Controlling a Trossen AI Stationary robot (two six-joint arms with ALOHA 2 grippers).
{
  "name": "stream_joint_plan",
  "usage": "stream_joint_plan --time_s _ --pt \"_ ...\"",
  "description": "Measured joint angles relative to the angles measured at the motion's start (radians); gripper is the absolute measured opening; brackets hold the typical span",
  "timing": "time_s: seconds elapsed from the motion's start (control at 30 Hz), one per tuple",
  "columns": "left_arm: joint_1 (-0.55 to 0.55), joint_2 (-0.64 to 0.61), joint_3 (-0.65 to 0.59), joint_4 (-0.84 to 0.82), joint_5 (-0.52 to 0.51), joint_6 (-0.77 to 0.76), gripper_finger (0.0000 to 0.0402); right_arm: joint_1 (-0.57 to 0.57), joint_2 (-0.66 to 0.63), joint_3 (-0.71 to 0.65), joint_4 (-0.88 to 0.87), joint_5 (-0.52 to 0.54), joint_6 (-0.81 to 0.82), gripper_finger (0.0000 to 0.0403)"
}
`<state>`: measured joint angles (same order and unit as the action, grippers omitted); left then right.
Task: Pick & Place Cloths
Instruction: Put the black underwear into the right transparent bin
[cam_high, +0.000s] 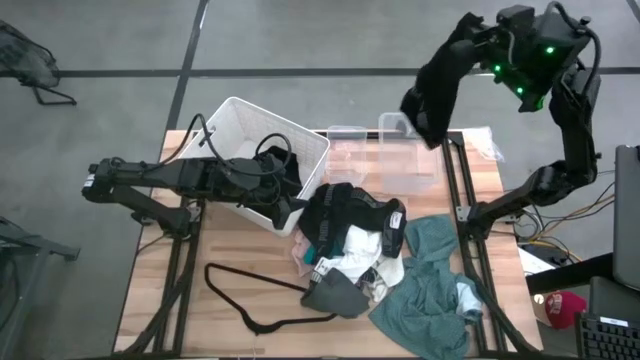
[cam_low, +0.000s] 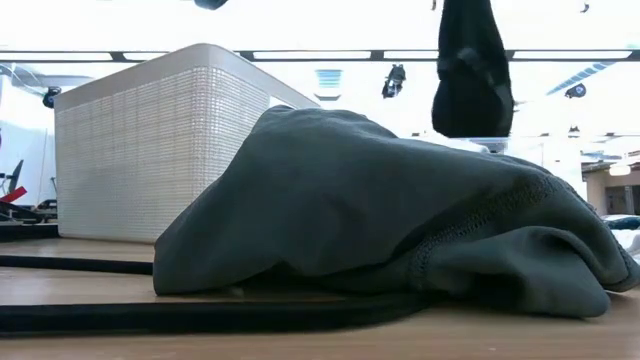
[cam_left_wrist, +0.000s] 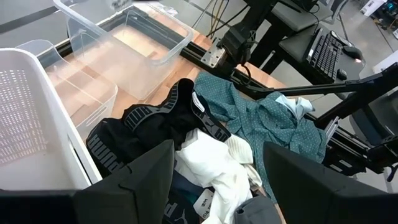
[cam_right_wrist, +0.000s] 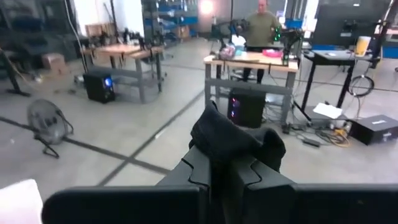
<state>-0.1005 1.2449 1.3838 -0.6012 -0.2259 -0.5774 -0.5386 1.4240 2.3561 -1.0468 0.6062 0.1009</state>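
My right gripper (cam_high: 478, 42) is raised high beyond the table's far right corner, shut on a black cloth (cam_high: 430, 100) that hangs over the clear containers; the low view shows it dangling (cam_low: 470, 70). The other cloths lie heaped at the table's middle: a black one with a patterned band (cam_left_wrist: 149, 121), a white one (cam_left_wrist: 211, 155), a large teal-green one (cam_high: 430, 280) and a dark grey one (cam_low: 380, 200) at the near side. My left gripper (cam_left_wrist: 217, 183) is open, held above the basket's right edge (cam_high: 288, 200), facing the heap and touching nothing. My right gripper pinches a bunched fold of the black cloth (cam_right_wrist: 239, 140) between its two fingers (cam_right_wrist: 205, 171). The fingers lie about level. A lump of cloth bulges out past the fingertips. The rest hangs slack below the gripper, lifted clear of the table and the containers.
A white plastic basket (cam_high: 240, 130) stands at the far left under my left arm. Clear plastic containers (cam_high: 400, 160) sit at the far middle. A thin black wire hanger (cam_high: 250, 300) lies on the wood near the front. A person (cam_right_wrist: 261, 25) stands far off in the room.
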Motion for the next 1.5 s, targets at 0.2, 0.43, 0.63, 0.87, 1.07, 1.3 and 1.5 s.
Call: stream_joint_plan --time_s 0.2,0.43,0.63,0.87,1.07,1.3,1.5 --pt "0.0 0.0 0.0 0.0 0.0 0.0 0.025 -0.014 0.03 -0.001 -0.105 0.0 0.001 0.0008" --pt "-0.001 0.0 0.0 0.001 0.0 0.0 0.025 -0.015 0.067 -0.002 -0.182 -0.001 0.027 0.0008" --pt "0.0 0.0 0.0 0.0 0.0 0.0 0.025 -0.015 0.083 -0.002 -0.181 -0.007 0.069 0.0008" --pt "0.0 0.0 -0.012 -0.002 0.0 0.0 0.025 -0.014 0.083 -0.002 -0.062 -0.232 0.183 0.0008" --pt "0.0 0.0 -0.051 0.006 0.003 -0.029 0.025 -0.015 0.083 -0.003 -0.083 -0.202 0.164 0.0008" --pt "0.0 0.0 -0.074 0.007 0.027 -0.072 0.025 -0.015 0.077 -0.003 -0.31 0.035 0.131 0.0008" --pt "0.0 -0.001 -0.074 0.01 0.027 -0.073 0.025 -0.014 0.074 -0.004 -0.433 0.127 0.141 0.0008"
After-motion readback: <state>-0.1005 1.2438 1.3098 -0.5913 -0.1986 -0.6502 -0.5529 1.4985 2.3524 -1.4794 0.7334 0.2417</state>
